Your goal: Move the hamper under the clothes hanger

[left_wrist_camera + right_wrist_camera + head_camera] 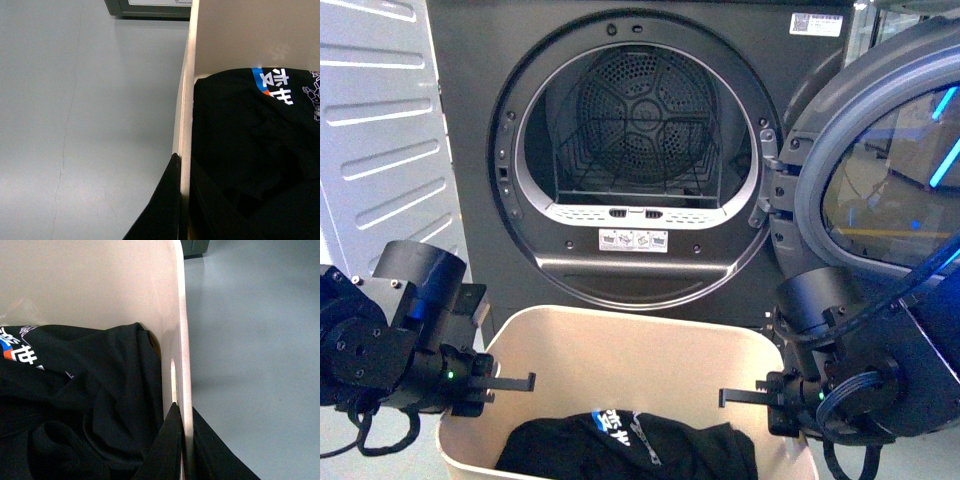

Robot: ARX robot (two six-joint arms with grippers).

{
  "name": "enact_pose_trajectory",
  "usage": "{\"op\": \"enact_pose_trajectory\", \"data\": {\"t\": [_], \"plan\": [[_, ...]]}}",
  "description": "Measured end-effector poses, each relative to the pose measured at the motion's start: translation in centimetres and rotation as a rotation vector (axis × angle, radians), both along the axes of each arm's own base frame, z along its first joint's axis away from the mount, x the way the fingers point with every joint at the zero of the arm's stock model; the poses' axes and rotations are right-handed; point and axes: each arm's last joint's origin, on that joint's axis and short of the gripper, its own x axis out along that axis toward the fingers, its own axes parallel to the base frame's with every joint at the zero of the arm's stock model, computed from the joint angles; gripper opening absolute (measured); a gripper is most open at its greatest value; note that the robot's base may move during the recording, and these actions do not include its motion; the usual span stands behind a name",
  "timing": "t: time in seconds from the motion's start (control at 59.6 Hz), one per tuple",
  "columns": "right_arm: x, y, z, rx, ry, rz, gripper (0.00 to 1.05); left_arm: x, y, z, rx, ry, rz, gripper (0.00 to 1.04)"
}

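Clamps right gripper (185, 415) jaws either side of hamper (100, 290) wall. Holds crumpled black printed garment (90, 405) inside. Stands on grey floor (250, 340).

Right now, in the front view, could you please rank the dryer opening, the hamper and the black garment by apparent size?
1. dryer opening
2. hamper, nearly alike; nearer and cropped, so unsure
3. black garment, clearly smallest

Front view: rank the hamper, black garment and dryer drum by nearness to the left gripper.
1. hamper: its left wall is clamped by the left gripper.
2. black garment: on the hamper's bottom, near the middle.
3. dryer drum: beyond the hamper, farthest back.
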Motion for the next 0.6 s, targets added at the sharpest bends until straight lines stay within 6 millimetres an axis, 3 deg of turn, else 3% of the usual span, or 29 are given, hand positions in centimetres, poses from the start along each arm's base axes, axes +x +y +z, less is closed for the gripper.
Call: {"op": "enact_pose_trajectory", "data": {"t": [0.285, 0.419, 0.604], "plan": [[0.0, 0.1, 0.0, 0.001, 0.000, 0.002, 0.03, 0.0, 0.2, 0.0, 0.002, 0.000, 0.005, 0.04], [-0.3, 1.4, 0.0, 0.017, 0.004, 0.046, 0.03, 0.1, 1.3, 0.0, 0.016, -0.002, 0.045, 0.04], [0.0, 0.2, 0.0, 0.003, -0.001, 0.006, 0.03, 0.0, 0.3, 0.0, 0.001, -0.001, 0.008, 0.04]]}}
